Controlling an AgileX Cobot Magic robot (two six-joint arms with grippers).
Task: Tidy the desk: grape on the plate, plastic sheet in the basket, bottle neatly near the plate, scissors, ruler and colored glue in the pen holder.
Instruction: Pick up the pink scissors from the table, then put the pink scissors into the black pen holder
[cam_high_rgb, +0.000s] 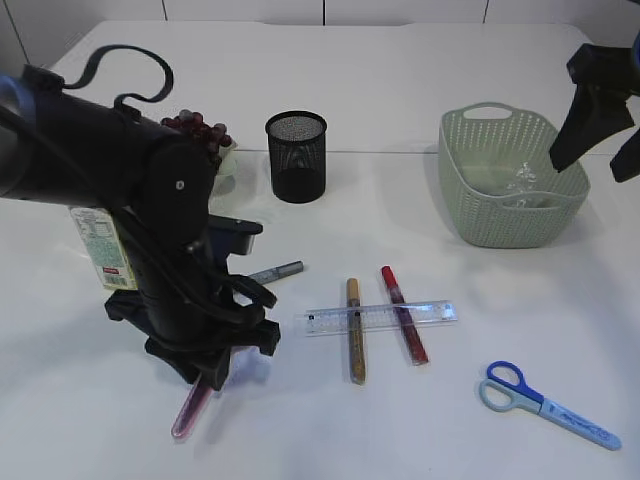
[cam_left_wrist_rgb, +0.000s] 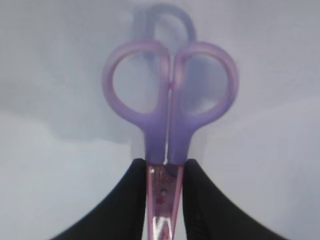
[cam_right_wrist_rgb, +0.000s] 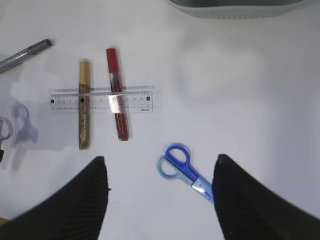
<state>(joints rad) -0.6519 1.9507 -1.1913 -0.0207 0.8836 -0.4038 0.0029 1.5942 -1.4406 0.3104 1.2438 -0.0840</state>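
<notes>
My left gripper (cam_high_rgb: 214, 372) (cam_left_wrist_rgb: 165, 192) is shut on the pink blade sheath of purple-handled scissors (cam_left_wrist_rgb: 170, 95) (cam_high_rgb: 190, 410), low over the table at front left. My right gripper (cam_high_rgb: 598, 150) (cam_right_wrist_rgb: 161, 160) is open and empty, high above the basket's right side. Blue scissors (cam_high_rgb: 545, 403) (cam_right_wrist_rgb: 186, 169) lie at front right. A clear ruler (cam_high_rgb: 380, 317) (cam_right_wrist_rgb: 102, 100) lies across a gold glue tube (cam_high_rgb: 354, 335) (cam_right_wrist_rgb: 84, 107) and a red glue tube (cam_high_rgb: 403, 315) (cam_right_wrist_rgb: 117, 102). Grapes (cam_high_rgb: 200, 130) sit on the plate (cam_high_rgb: 227, 162). The labelled bottle (cam_high_rgb: 103, 250) stands behind my left arm.
A black mesh pen holder (cam_high_rgb: 297, 155) stands at centre back. A green basket (cam_high_rgb: 470, 215) (cam_right_wrist_rgb: 235, 9) at back right holds a clear plastic sheet (cam_high_rgb: 520, 185). A silver pen (cam_high_rgb: 275, 272) (cam_right_wrist_rgb: 25, 55) lies beside my left arm.
</notes>
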